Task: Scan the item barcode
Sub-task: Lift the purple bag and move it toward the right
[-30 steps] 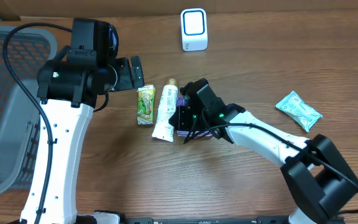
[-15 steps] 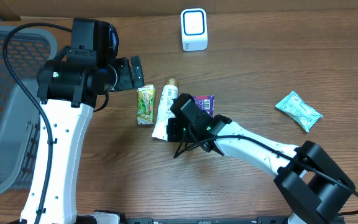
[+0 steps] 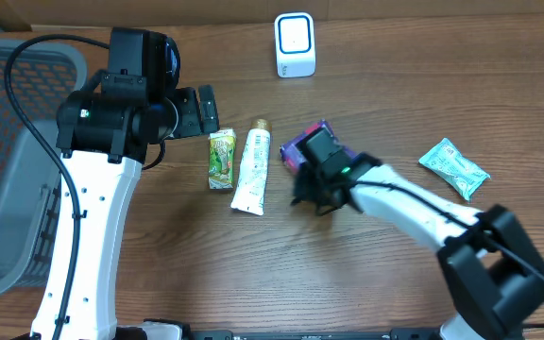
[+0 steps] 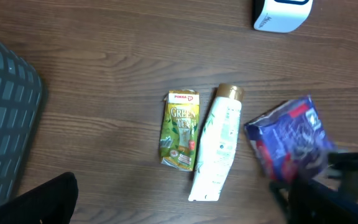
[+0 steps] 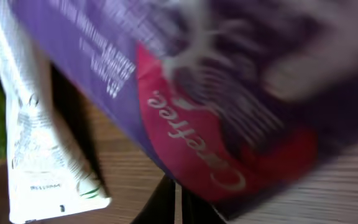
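A purple snack packet (image 3: 299, 143) with a red band is tilted up off the table at centre, and my right gripper (image 3: 314, 162) is shut on its lower edge. It fills the blurred right wrist view as the purple packet (image 5: 229, 93), its edge meeting my nearly touching fingertips (image 5: 178, 196). The left wrist view shows the same packet (image 4: 288, 140) at right. The white barcode scanner (image 3: 295, 44) stands at the back, apart from the packet. My left gripper (image 3: 199, 111) hangs open above the table, left of the items, holding nothing.
A green tea carton (image 3: 221, 159) and a white tube (image 3: 251, 170) lie side by side left of the packet. A mint-green packet (image 3: 453, 167) lies at far right. A grey mesh basket (image 3: 8, 189) fills the left edge.
My right gripper has swung right, away from the white tube, and the purple packet has come up off the table with it, tilted. The left arm has not moved.
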Available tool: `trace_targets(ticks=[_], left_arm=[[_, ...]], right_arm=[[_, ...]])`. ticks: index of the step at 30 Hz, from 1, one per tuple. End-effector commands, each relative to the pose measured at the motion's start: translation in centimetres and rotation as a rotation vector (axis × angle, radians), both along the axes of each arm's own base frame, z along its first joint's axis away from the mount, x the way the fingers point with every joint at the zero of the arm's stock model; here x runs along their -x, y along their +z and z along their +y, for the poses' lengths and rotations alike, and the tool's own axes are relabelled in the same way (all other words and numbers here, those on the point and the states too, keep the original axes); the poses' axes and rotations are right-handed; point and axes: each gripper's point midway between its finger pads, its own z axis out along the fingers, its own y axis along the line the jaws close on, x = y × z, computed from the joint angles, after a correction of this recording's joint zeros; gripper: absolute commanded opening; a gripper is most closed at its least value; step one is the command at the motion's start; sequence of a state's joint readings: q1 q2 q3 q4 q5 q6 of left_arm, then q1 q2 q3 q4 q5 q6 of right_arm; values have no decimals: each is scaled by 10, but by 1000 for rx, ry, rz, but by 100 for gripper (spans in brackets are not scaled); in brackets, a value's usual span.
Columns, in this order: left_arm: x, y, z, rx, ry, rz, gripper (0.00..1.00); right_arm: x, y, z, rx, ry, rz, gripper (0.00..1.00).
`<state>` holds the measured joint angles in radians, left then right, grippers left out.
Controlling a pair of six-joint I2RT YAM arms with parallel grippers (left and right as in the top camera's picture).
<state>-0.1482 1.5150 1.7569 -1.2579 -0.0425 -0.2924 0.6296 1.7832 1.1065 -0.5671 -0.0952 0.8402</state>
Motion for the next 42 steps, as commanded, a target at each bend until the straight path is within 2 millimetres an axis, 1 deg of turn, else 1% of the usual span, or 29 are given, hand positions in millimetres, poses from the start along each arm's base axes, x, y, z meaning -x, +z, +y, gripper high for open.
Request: trace_targets(ticks=[1,4,6,8,9,11,12,13,15,17,19,21,23,24,28,32,34,35,36,37,39,40,42], left_arm=[[-3,5,3,-5,16,-16,99],[-3,5,3,-5,17,-16,100],[-3,5,3,-5,17,-16,100],[-3,5,3,-5,17,-16,100],[-3,5,3,-5,16,-16,100],[-3,5,3,-5,17,-16,100],[-3,5,3,-5,16,-16,100],[-3,5,3,-5,16,-16,99],[-3,5,3,-5,17,-16,100],[-3,5,3,-5,17,-16,100],[-3,5,3,-5,16,-16,100],[-3,5,3,-5,17,-16,100],[-3,5,3,-5,16,-16,100],[-3,5,3,-5,17,-16,100],[-3,5,3,-5,16,-16,100],[-3,5,3,-5,16,-16,100],[-3,5,3,-5,16,-16,100],[-3,5,3,-5,17,-16,100],[-3,5,3,-5,16,-16,100],[-3,5,3,-5,17,-16,100],[-3,5,3,-5,17,-16,100],[-3,5,3,-5,16,-16,100],[-3,5,3,-5,17,-16,100]], right_arm=[[-21,32,-35,34,-18,-93,10],[-32,29,-81,122,-109,-81,18],[-40,27,-106,144,-163,-74,19],[-50,29,-123,130,-179,-81,19],[-56,31,-128,97,-168,-86,19],[-65,37,-127,-14,-111,-104,22],[-68,42,-126,-67,-85,-115,31],[-72,47,-126,-125,-64,-127,45],[-75,52,-125,-210,-53,-129,71],[-73,51,-119,-279,-39,-102,79],[-68,44,-109,-334,-16,-56,84],[-62,32,-96,-365,10,-7,87],[-59,17,-89,-368,13,36,88],[-59,10,-85,-369,9,52,87],[-59,-13,-74,-379,-23,106,76],[-61,-22,-72,-381,-21,113,63],[-62,-23,-72,-377,-22,109,52],[-63,-24,-74,-367,-26,106,41],[-63,-24,-74,-367,-25,104,35],[-63,-24,-74,-367,-20,100,27],[-63,-23,-73,-369,-17,99,13],[-63,-21,-73,-377,-11,97,8],[-64,-16,-75,-376,-3,83,4]])
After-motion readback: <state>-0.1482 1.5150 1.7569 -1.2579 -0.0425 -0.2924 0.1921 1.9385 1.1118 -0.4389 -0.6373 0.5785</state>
